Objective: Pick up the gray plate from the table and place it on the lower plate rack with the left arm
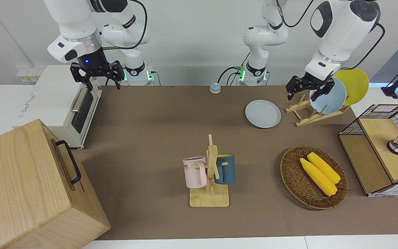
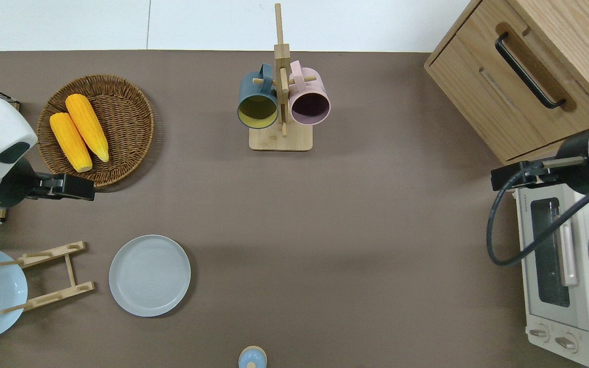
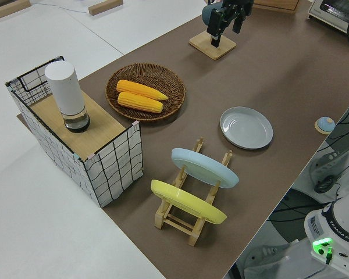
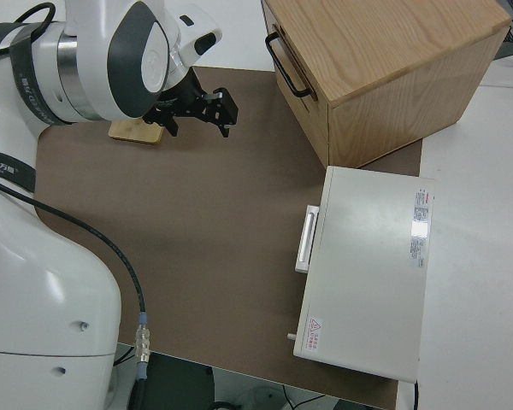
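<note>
The left gripper (image 1: 309,90) is hanging in the air at the right of the front view with its fingers (image 1: 327,89) spread and holding nothing; in the overhead view it is sitting at the left edge (image 2: 72,187), over bare bench just below the wicker basket (image 2: 126,115). The left arm (image 1: 340,31) is rising from it to the top right of the front view.

The gray plate (image 2: 150,275) is lying flat on the bench (image 2: 356,245), low and left in the overhead view, just beside the lower plate rack (image 2: 49,276) and not touching it. On that rack a light blue plate (image 3: 205,167) is leaning in one slot and a yellow plate (image 3: 187,201) in the next, while the slots closest to the gray plate are standing bare.

Two ears of corn (image 1: 320,173) are lying in the basket. Near the middle of the front view a mug tree (image 1: 211,173) is carrying a pink mug (image 1: 195,172) and a dark blue mug (image 1: 226,168).

The right gripper (image 1: 97,72) is parked at the upper left of the front view, fingers apart and holding nothing.
</note>
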`<state>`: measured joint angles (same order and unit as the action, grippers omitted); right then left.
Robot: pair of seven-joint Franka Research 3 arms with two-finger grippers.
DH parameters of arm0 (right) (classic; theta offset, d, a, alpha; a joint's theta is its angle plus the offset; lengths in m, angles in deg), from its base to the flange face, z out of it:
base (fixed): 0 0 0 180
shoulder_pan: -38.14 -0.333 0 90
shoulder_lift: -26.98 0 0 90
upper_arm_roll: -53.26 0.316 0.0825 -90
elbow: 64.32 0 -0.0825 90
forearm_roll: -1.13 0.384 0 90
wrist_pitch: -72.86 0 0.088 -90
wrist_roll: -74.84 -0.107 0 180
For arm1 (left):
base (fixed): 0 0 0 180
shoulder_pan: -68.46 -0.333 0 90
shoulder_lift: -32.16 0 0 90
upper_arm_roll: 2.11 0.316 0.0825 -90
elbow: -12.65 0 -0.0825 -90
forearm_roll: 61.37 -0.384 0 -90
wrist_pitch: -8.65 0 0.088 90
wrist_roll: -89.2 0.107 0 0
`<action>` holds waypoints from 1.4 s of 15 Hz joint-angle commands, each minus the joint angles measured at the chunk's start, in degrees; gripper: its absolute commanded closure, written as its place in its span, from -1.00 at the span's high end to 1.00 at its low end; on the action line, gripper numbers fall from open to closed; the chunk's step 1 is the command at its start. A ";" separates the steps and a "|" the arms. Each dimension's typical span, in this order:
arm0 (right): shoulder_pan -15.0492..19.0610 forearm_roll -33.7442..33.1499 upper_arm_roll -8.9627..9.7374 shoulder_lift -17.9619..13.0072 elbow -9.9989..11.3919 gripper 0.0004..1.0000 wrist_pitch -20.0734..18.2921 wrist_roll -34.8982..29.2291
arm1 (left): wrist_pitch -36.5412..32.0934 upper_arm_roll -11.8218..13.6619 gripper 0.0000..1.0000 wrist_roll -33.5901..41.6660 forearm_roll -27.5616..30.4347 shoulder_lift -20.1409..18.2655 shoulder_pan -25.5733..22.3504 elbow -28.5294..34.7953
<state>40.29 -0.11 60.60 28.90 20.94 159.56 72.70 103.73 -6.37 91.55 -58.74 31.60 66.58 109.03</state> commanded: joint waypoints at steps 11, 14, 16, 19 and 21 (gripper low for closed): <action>1.28 -0.17 1.19 0.54 -1.14 0.97 -0.92 -0.76 | 0.11 0.48 1.00 -0.77 -1.14 -0.23 0.83 0.56; 1.28 -0.17 1.19 0.54 -1.14 0.97 -0.92 -0.76 | -0.42 0.48 0.99 -0.33 -1.05 -0.32 0.65 0.56; 1.28 -0.17 1.19 0.54 -1.14 0.97 -0.92 -0.76 | -1.47 0.48 1.00 0.02 -1.14 -0.41 0.65 0.74; 1.19 -0.17 1.19 0.54 -1.23 0.97 -0.92 -0.84 | -2.00 0.48 0.99 -0.59 -1.75 -0.93 0.92 2.92; 1.28 -0.17 1.19 0.54 -1.23 0.97 -0.92 -0.76 | -2.00 0.21 0.99 -0.77 -2.19 -0.94 0.83 3.99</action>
<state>40.29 -0.11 60.60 28.90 20.94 159.56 72.70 102.06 -6.35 91.57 -59.34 31.59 66.67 110.92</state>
